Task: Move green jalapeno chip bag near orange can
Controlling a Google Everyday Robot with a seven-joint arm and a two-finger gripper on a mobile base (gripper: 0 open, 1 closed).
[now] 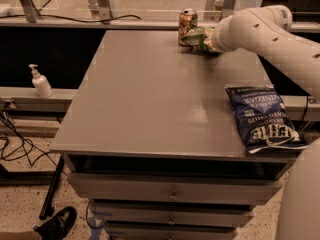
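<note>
The orange can (187, 24) stands upright at the far edge of the grey table (150, 94). The green jalapeno chip bag (196, 37) lies right beside the can, touching or almost touching its right side. My gripper (210, 41) is at the bag's right end, at the tip of my white arm (265, 29), which reaches in from the right. The arm's end hides most of the gripper and the bag's right part.
A larger dark-blue chip bag (262, 116) lies at the table's right front edge. A white pump bottle (40, 81) stands on a low shelf to the left. Drawers sit under the tabletop. A shoe (57, 224) shows on the floor at the lower left.
</note>
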